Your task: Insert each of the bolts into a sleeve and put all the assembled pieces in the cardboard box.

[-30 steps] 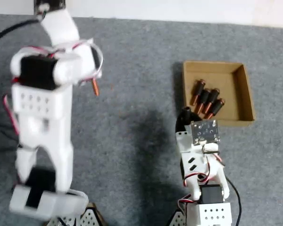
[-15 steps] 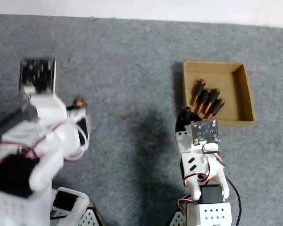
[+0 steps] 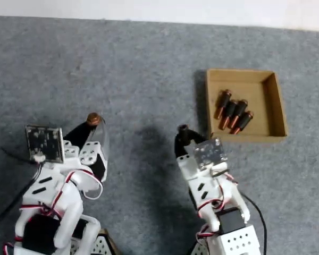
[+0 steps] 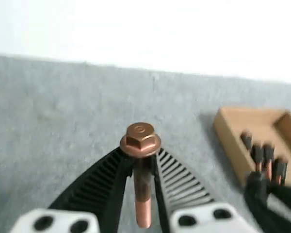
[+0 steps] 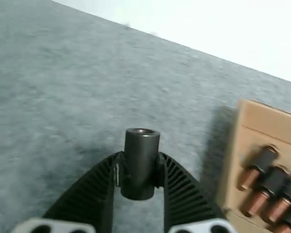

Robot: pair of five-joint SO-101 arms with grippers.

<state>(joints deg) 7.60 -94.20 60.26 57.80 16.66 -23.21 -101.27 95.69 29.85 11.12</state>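
Note:
My left gripper [image 4: 140, 167] is shut on a copper bolt [image 4: 141, 170], held head up; from above the bolt's head [image 3: 93, 118] shows at the left arm's tip. A black sleeve [image 5: 140, 162] stands upright between the fingers of my right gripper [image 5: 139, 172], which is shut on it. In the high view the sleeve [image 3: 183, 130] sits just left of the cardboard box [image 3: 266, 135]. Several assembled bolt-and-sleeve pieces [image 3: 233, 114] lie side by side inside that box. Both arms hover well above the grey mat, a hand's width apart.
The grey mat [image 3: 138, 69] stretches open behind and between the arms. A white wall strip [image 3: 159, 10] borders its far edge. The box [image 4: 242, 141] lies to the right of both grippers.
The left arm has swung down and back toward the near edge, carrying the bolt, and now holds it upright. The right arm has shifted left, away from the box, with its sleeve.

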